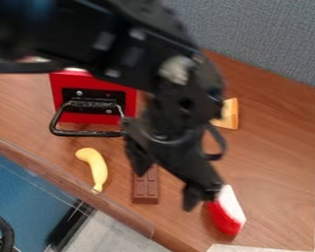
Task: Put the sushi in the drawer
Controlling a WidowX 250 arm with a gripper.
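- Black arm (114, 42) lies nearest to the camera, coming from the upper left; it covers part of the work, so I think small and slow moves are the wiser ones
- At the left is the red drawer (88, 118) with its black handle (86, 133) toward the front; I cannot tell if there is an opening for the sushi (226, 212), so this should be checked before carrying
- Below it lies the yellow banana (95, 167), which a low path to the drawer could push
- Next comes the brown chocolate bar (145, 191), partly behind the claw (165, 189); I would lift clear of it before going sideways
- The claw is open, its fingers well apart, and it holds nothing; it should first rise a little, then move over the sushi, so that one finger comes down on each side
- The sushi, red and white, rests on the table (278, 147) at the lower right, just beside the nearer finger; it lies slanted, so better to turn the claw to its narrow width and close gently, otherwise it may roll away
- Farther up at the right, the orange-yellow wedge (230, 114) needs no touching
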